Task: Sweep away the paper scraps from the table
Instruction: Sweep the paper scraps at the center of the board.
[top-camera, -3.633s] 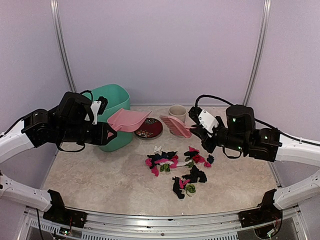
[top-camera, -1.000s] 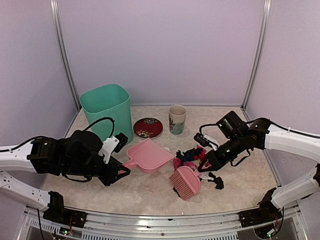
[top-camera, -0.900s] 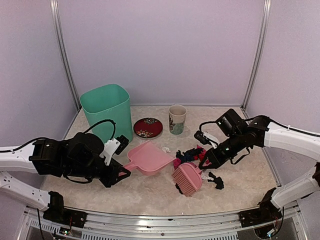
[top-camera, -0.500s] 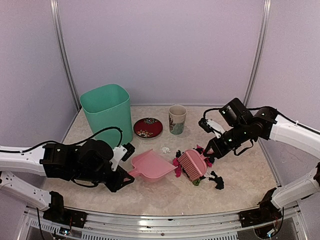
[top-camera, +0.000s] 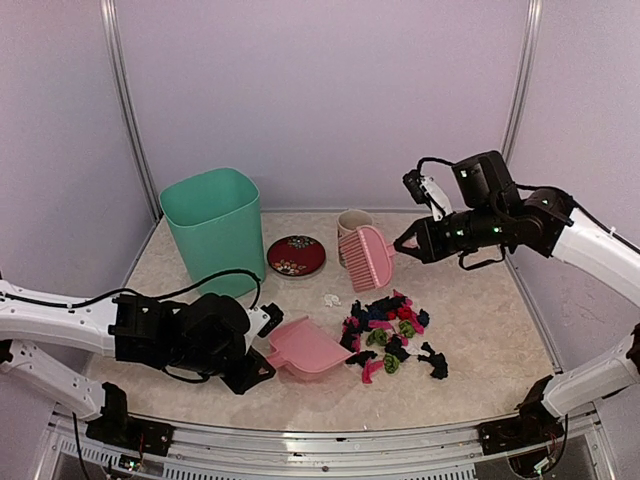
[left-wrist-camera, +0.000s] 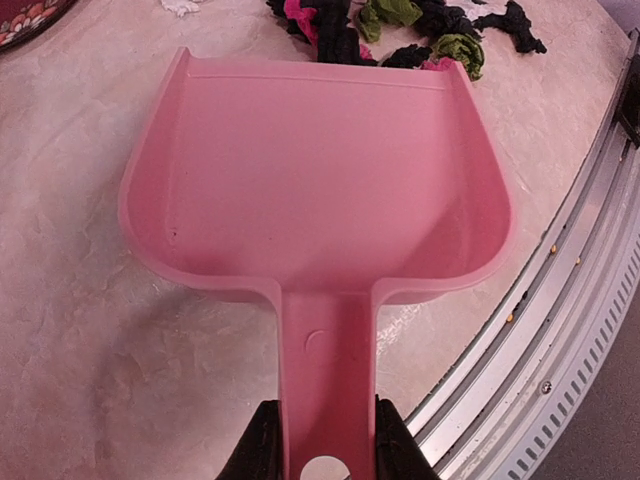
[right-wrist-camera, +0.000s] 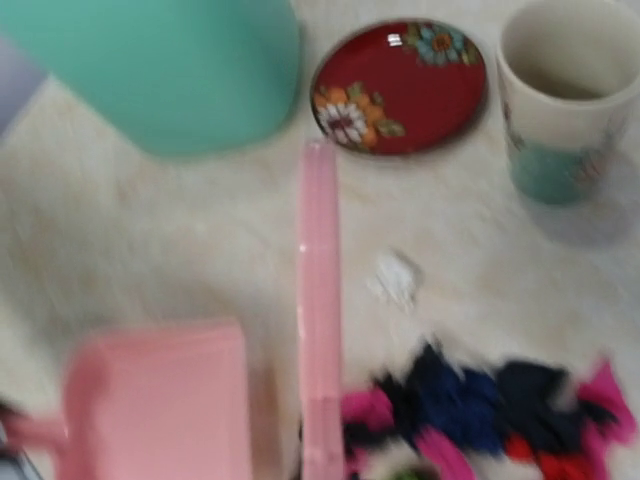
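Note:
The paper scraps (top-camera: 385, 330) lie in a heap on the beige table (top-camera: 480, 300), right of centre; one white scrap (top-camera: 330, 298) lies apart. They show in the left wrist view (left-wrist-camera: 400, 20) and the right wrist view (right-wrist-camera: 480, 410). My left gripper (top-camera: 262, 362) is shut on the handle of the pink dustpan (top-camera: 305, 347), which rests on the table with its mouth just left of the heap. Its fingers (left-wrist-camera: 260, 450) clamp the handle (left-wrist-camera: 325, 400). My right gripper (top-camera: 405, 243) holds the pink brush (top-camera: 367, 257) raised above the table; the brush shows edge-on (right-wrist-camera: 320, 300), blurred.
A green bin (top-camera: 212, 228) stands at the back left. A red plate (top-camera: 296, 255) and a cup (top-camera: 348, 222) stand behind the heap. The metal front rail (left-wrist-camera: 560, 330) runs close to the dustpan's right side.
My right gripper has lifted the brush off the table, up and back toward the cup. My left gripper has drawn the dustpan nearer the front. The scraps now lie bunched together.

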